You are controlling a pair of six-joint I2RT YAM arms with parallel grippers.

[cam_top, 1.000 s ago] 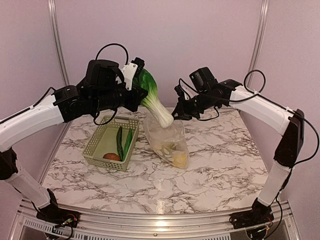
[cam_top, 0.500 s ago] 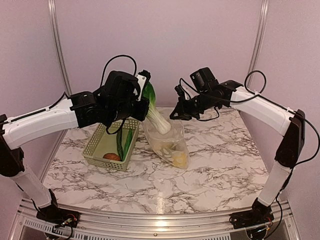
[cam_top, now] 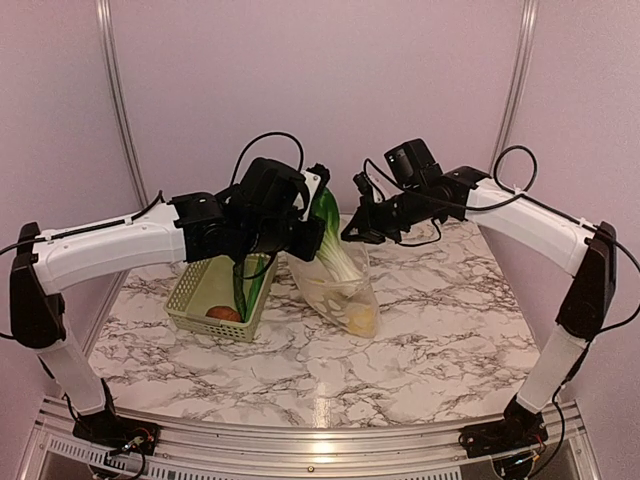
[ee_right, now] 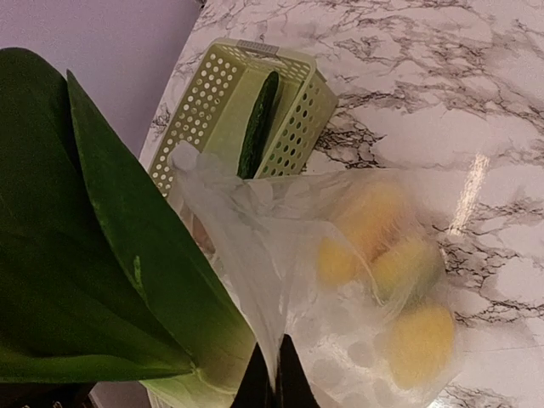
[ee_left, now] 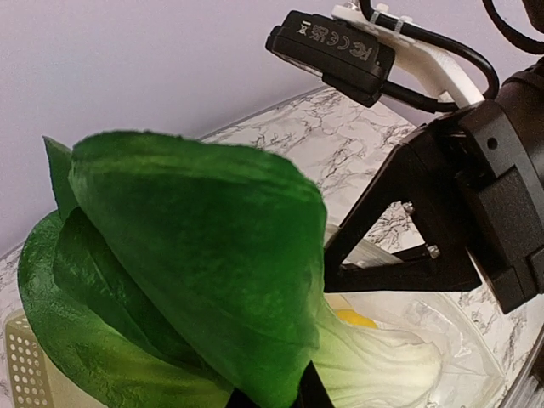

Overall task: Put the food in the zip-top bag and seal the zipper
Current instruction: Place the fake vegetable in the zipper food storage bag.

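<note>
Several yellow pieces blur inside the zip-top bag beside the bok choy.

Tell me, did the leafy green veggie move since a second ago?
Yes. The bok choy slid right and down, farther from the basket, and its white end now sits in the clear bag.

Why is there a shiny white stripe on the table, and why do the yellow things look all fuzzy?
Right wrist view: the stripe is light glaring off the glossy marble table; the yellow pieces look hazy because they sit behind the crinkly zip-top bag. Top view: another glare patch near the table's front edge.
</note>
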